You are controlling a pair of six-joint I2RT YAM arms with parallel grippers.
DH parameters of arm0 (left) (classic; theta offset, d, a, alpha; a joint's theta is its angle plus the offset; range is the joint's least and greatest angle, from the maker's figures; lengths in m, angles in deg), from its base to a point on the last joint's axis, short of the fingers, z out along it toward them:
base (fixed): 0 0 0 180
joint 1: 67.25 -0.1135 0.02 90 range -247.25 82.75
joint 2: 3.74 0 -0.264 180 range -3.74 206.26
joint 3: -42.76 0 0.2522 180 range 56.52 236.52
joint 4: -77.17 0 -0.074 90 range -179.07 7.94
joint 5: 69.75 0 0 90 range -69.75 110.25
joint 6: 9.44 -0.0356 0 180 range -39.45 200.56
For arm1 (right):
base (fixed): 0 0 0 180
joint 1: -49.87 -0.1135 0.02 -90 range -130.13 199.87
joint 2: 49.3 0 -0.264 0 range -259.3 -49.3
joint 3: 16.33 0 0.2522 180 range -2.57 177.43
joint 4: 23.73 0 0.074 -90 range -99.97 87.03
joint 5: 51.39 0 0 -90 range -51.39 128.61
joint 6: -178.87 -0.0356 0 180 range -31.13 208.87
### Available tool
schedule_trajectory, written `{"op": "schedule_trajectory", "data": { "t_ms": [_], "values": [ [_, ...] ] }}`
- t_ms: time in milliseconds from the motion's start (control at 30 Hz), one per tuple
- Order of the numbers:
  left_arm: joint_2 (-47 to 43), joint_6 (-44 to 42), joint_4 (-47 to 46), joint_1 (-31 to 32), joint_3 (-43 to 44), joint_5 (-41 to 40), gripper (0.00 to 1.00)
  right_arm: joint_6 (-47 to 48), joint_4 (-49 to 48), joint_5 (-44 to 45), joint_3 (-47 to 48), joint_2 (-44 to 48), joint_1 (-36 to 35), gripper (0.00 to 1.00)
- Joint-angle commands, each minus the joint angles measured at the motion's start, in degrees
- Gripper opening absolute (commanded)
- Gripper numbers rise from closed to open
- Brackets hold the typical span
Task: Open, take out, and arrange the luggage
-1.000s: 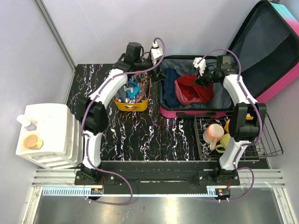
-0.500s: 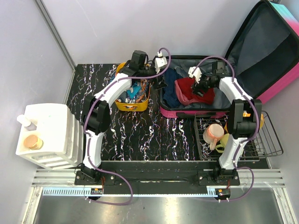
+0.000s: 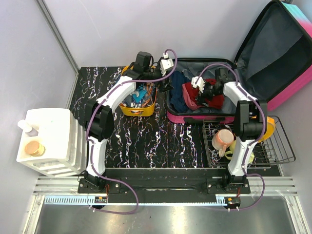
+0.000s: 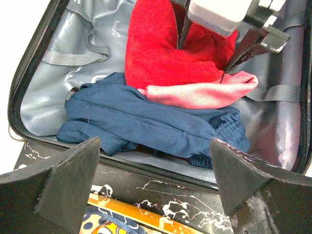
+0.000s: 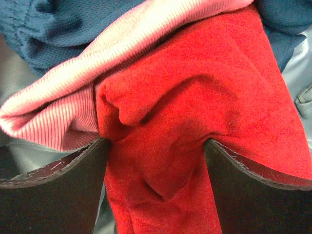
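Right gripper (image 5: 155, 165) is straddling red cloth (image 5: 209, 87), fingers spread; left gripper (image 4: 155, 170) is hovering, fingers spread, over luggage (image 4: 41, 95).

The black, white-veined table (image 3: 161, 141) carries four things: the open luggage (image 3: 278, 53) at one o'clock, a yellow bin (image 3: 137, 110) just beside it at eleven, a wire basket (image 3: 282, 146) at four, and a white crate (image 3: 48, 136) at nine, at the left edge.

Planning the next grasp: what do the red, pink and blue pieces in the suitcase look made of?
Red cloth: matte, fuzzy nap, likely fleece or towelling. Pink cloth: knit, going by its fine parallel ribs. Blue garment: thin, slightly sheened fabric, probably synthetic; it bunches in soft folds with a gathered hem.
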State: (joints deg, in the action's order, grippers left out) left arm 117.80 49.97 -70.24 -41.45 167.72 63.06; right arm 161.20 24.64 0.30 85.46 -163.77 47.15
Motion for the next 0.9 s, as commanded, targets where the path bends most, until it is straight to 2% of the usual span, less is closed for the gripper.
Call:
{"op": "schedule_trajectory", "data": {
  "t_ms": [0, 67, 133, 167, 233, 267, 500, 867],
  "values": [
    [-3.8, -1.4, -1.4, -0.2, 0.8, 0.3, 0.99, 1.2, -5.0, 1.2, -0.7, -1.8, -1.7, 0.86],
    [-3.8, -1.6, -1.3, -0.2, 0.9, 0.1, 0.99, 1.6, -5.4, 2.2, -0.6, -2.5, -1.8, 0.86],
    [-3.8, -1.7, -1.3, -0.3, 0.8, -0.1, 0.99, 0.6, -7.4, 3.2, -0.8, -2.5, -1.8, 0.80],
    [-3.8, -1.6, -1.2, -0.4, 0.8, 0.0, 0.99, 0.3, -8.0, 3.6, -0.8, -2.4, -1.8, 0.67],
    [-3.8, -1.7, -1.3, -0.4, 0.8, 0.1, 0.99, -1.1, -9.8, 4.1, -1.1, -1.7, -1.8, 0.52],
    [-3.8, -1.6, -1.3, -0.5, 0.8, 0.2, 0.99, -1.2, -9.9, 3.9, -1.1, -1.4, -1.5, 0.37],
    [-3.6, -1.3, -1.5, -0.8, 1.0, 1.0, 0.99, -5.9, -8.6, 0.3, 2.3, 1.2, 1.0, 0.00],
    [-2.2, -0.8, -3.7, -1.5, 3.3, 1.0, 0.99, -15.0, -8.4, -5.9, 8.7, 3.6, 4.3, 0.00]
  ]
}}
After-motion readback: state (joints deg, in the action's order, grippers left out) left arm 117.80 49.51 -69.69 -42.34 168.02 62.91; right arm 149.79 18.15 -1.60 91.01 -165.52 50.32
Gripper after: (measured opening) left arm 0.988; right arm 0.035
